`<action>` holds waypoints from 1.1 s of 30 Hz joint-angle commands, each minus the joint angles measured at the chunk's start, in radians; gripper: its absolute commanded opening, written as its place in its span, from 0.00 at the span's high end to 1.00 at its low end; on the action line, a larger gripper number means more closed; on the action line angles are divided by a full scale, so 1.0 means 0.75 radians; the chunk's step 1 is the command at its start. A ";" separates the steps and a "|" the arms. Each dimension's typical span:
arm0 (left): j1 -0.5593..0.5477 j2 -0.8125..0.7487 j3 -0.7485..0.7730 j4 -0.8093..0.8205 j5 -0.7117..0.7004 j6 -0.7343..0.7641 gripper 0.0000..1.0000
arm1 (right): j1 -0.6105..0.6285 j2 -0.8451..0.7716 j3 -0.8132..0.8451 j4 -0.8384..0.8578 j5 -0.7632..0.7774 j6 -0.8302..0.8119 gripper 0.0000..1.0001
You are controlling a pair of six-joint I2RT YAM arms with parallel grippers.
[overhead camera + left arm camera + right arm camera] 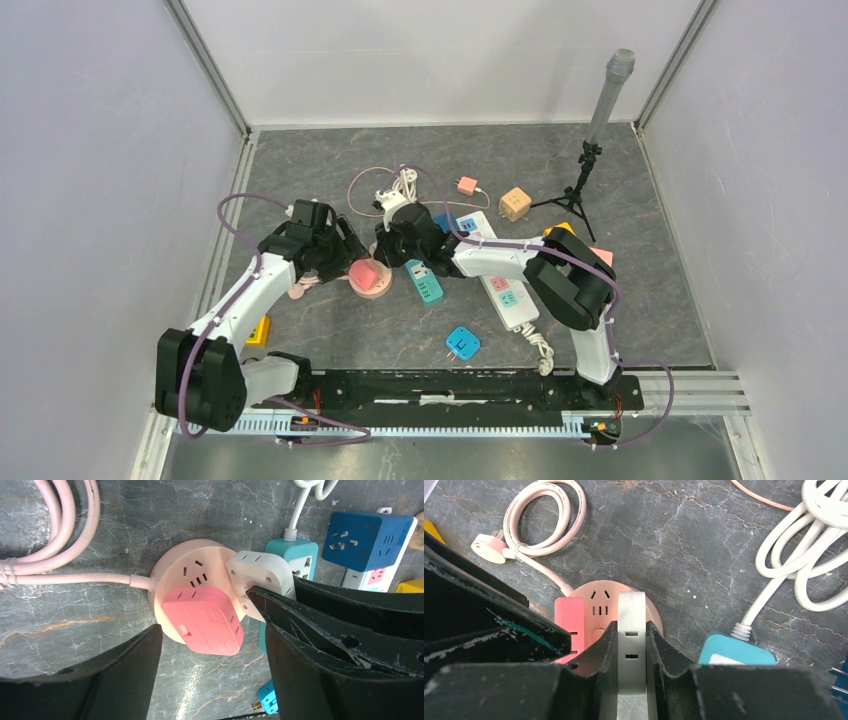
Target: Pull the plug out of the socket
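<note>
R end effector [631, 630] grips plug [631, 605]; L [212, 630] spread

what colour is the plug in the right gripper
White plug; clearest in the right wrist view.

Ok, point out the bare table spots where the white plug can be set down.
Bare: the near strip between the round pink socket, the blue adapter and the base rail; also the back-left corner beyond the thin pink cable loop. Crowded: the centre, around the white plug, teal strip and white power strip.
</note>
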 commanded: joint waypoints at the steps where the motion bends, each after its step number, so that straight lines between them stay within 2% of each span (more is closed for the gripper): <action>1: -0.014 0.013 -0.007 0.043 0.049 0.012 0.16 | 0.001 -0.007 -0.013 -0.046 0.018 0.037 0.97; 5: -0.022 0.029 -0.031 0.041 -0.002 0.008 0.11 | 0.000 -0.010 -0.013 -0.046 0.020 0.038 0.96; 18: -0.028 -0.017 -0.095 0.039 -0.062 0.015 0.11 | -0.005 -0.005 -0.015 -0.044 0.023 0.041 0.97; 25: -0.042 0.158 -0.097 0.083 -0.093 -0.014 0.09 | 0.026 -0.046 -0.004 -0.045 0.007 -0.041 0.97; 28: -0.054 0.228 -0.076 0.081 -0.114 -0.018 0.15 | 0.041 -0.056 0.002 -0.066 0.028 -0.059 0.97; 33: -0.058 0.279 -0.088 0.067 -0.177 -0.018 0.30 | 0.036 -0.063 -0.010 -0.062 0.071 -0.025 0.99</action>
